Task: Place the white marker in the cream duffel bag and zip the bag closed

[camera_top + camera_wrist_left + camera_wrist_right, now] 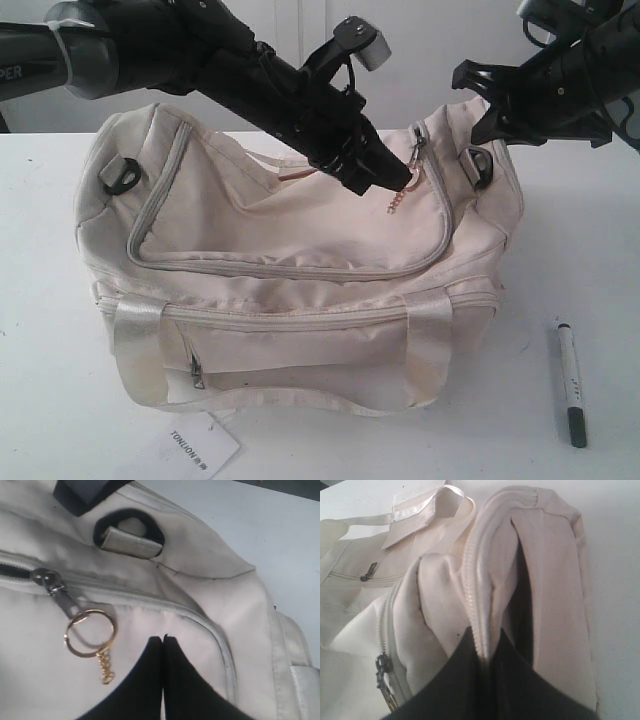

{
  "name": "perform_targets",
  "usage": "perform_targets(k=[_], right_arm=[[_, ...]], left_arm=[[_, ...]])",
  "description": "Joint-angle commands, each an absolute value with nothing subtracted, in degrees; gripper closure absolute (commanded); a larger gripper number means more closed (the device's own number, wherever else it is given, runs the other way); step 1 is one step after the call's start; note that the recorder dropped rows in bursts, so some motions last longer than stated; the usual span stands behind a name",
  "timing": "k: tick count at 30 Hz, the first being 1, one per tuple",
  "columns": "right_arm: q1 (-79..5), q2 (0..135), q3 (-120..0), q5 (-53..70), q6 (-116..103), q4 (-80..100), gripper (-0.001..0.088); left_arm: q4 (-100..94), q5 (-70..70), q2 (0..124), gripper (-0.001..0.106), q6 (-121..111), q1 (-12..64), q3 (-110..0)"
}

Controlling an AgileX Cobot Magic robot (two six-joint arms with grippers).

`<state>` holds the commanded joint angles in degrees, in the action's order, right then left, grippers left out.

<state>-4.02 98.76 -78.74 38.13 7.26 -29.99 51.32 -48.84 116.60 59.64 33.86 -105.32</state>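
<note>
The cream duffel bag [290, 260] stands in the middle of the white table. The white marker [571, 380] lies on the table to its right, apart from both grippers. My left gripper [400, 181] reaches across the bag's top and is shut on nothing [163, 639]. It rests on the fabric just beside the gold key-ring zipper pull [90, 632], which hangs from the slider [47, 578]. My right gripper [487, 105] is at the bag's right end, shut on the bag's zipper edge [479, 605] and holding it up. A dark gap shows beside that edge.
A black strap ring [121, 175] sits at the bag's left end and another [478, 165] at the right. The satin handle strap [425, 345] hangs down the front. A white paper tag [200, 448] lies at the table's front edge.
</note>
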Motion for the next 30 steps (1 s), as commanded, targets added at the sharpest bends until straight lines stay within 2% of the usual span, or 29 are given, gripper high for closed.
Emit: perform_targets(k=[7, 11, 12, 14, 16, 18, 30], right_arm=[[-4.0, 98.8, -78.7, 38.1, 7.3, -30.0, 0.0868], [-4.0, 98.8, -78.7, 38.1, 7.3, -30.0, 0.0868], [-4.0, 98.8, -78.7, 38.1, 7.3, -30.0, 0.0868], [-4.0, 98.8, -78.7, 38.1, 7.3, -30.0, 0.0868], [-4.0, 98.8, -78.7, 38.0, 7.3, -30.0, 0.0868], [-4.0, 98.8, -78.7, 38.0, 7.3, -30.0, 0.0868], [-4.0, 98.8, -78.7, 38.0, 7.3, -30.0, 0.0868]], left_arm=[[51.3, -45.5, 116.6, 0.105, 58.4, 33.9, -105.3], [51.1, -37.9, 116.6, 0.105, 57.4, 33.8, -105.3], [50.7, -36.8, 116.7, 0.102, 57.4, 33.8, -105.3], [50.0, -35.1, 117.1, 0.086, 58.0, 33.7, -105.3], [50.1, -34.0, 118.0, 0.064, 58.7, 33.7, -105.3], [50.4, -33.4, 118.7, 0.06, 59.8, 33.7, -105.3], [54.8, -31.5, 121.1, 0.059, 64.6, 33.7, -105.3]])
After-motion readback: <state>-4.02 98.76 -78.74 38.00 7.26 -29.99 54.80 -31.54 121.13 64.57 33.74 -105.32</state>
